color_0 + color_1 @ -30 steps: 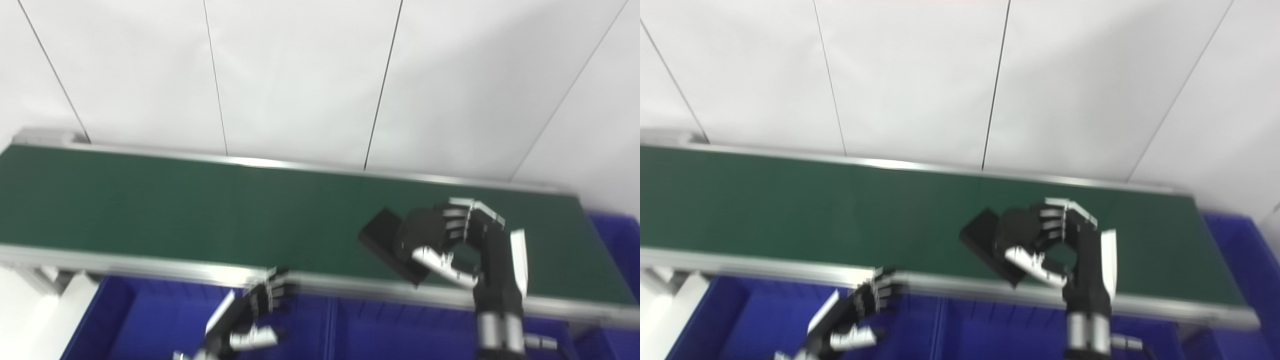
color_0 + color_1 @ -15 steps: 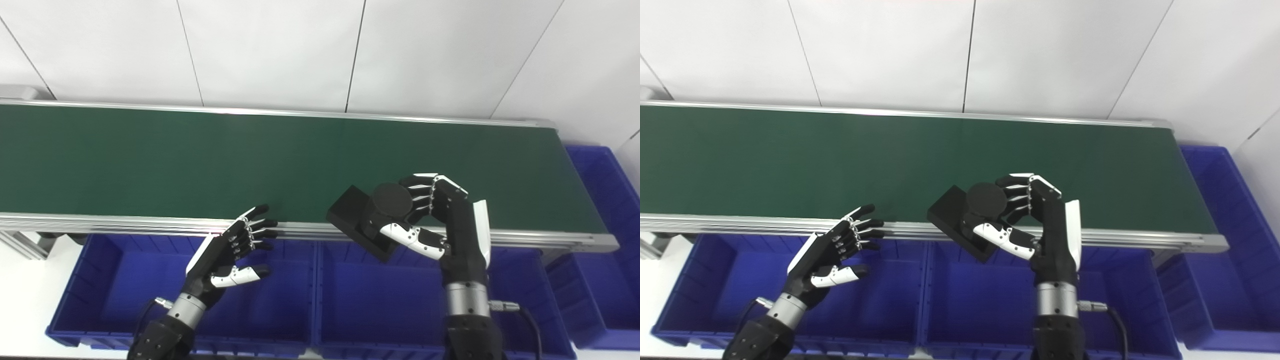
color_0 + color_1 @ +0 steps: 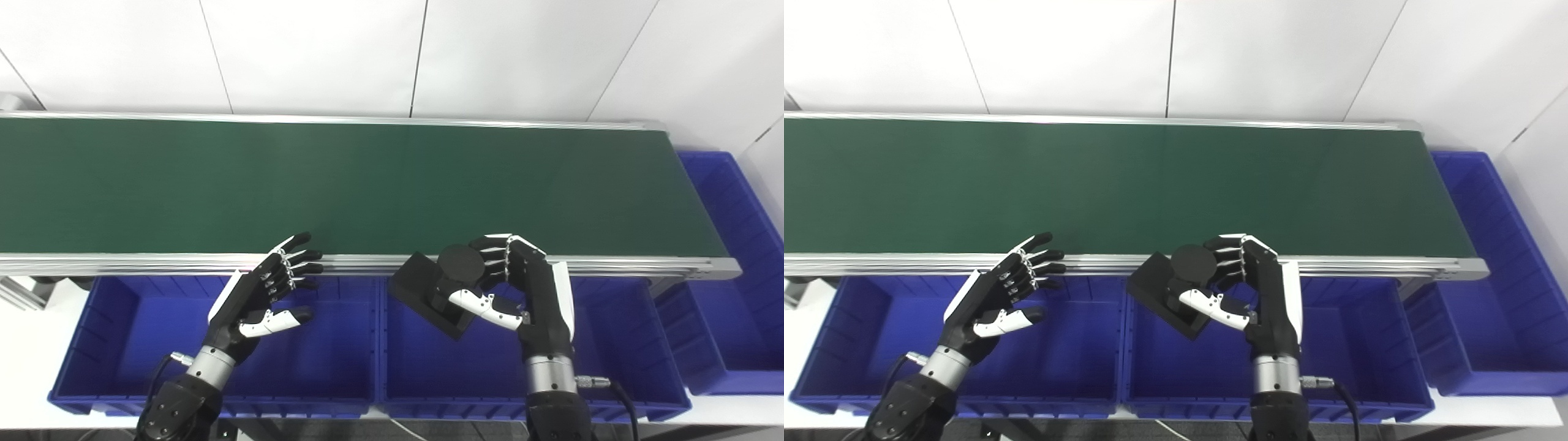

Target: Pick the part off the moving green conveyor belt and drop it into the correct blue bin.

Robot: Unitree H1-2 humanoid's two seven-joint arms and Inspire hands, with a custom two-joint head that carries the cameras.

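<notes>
The part [image 3: 432, 294] is black: a flat square base with a short round cylinder on top. My right hand [image 3: 520, 291] is shut on it, fingers and thumb wrapped around the cylinder, and holds it tilted in the air above the middle blue bin [image 3: 600, 349], just in front of the belt's near rail. The green conveyor belt [image 3: 343, 184] runs across the view with nothing lying on it. My left hand [image 3: 266, 297] is open, fingers spread, hovering over the left blue bin [image 3: 135, 331].
A third blue bin [image 3: 735, 257] stands past the belt's right end. An aluminium rail [image 3: 153, 263] edges the belt on the near side. White wall panels rise behind the belt.
The camera has tilted down, bringing the bins into view. My right hand has carried the part back off the belt to above the middle bin. The left hand stays open.
</notes>
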